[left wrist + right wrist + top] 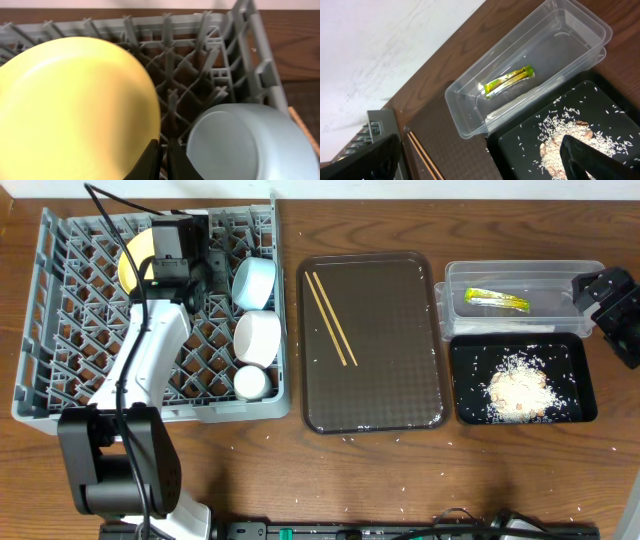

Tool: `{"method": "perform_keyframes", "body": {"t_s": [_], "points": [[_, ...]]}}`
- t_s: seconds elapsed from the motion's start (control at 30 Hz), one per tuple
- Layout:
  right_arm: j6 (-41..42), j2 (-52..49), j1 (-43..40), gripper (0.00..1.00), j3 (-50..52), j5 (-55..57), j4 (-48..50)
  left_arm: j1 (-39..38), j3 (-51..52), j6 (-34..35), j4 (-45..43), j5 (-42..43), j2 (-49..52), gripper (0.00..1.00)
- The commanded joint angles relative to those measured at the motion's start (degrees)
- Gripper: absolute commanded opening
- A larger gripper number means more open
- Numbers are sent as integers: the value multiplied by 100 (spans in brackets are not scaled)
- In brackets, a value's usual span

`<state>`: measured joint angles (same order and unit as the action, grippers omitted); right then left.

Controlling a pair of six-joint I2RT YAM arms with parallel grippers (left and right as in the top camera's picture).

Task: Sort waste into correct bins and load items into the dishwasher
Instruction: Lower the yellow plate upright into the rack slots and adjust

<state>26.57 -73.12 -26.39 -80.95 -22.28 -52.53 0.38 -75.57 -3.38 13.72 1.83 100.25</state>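
The grey dish rack (30,330) holds the yellow plate (132,260) upright, the light blue bowl (253,280), the white bowl (257,337) and the small white cup (250,383). My left gripper (190,268) hangs over the rack's back rows. In the left wrist view its fingers (163,160) are shut, with the plate (75,110) to their left and the blue bowl (250,145) to their right. The chopsticks (331,319) lie on the brown tray (420,380). The wrapper (497,301) lies in the clear tub (520,272). Rice crumbs (518,390) lie in the black tray (575,380). My right gripper (603,293) is open and empty beside the tub.
Loose rice grains are scattered inside the black tray. The right wrist view shows the tub (470,115), the wrapper (509,81), the rice (555,150), the chopsticks (422,155) and the open fingers (480,152). A wall lies beyond the table's far edge.
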Motion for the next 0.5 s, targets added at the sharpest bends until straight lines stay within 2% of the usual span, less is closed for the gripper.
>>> {"method": "perform_keyframes", "body": {"t_s": [0.0,0.47], "points": [[17,-13,-22,99,-79,-20,-2,20,-2,68,17,-302,199,8],[17,-13,-22,99,-79,-20,-2,20,-2,70,15,-299,728,8]]}}
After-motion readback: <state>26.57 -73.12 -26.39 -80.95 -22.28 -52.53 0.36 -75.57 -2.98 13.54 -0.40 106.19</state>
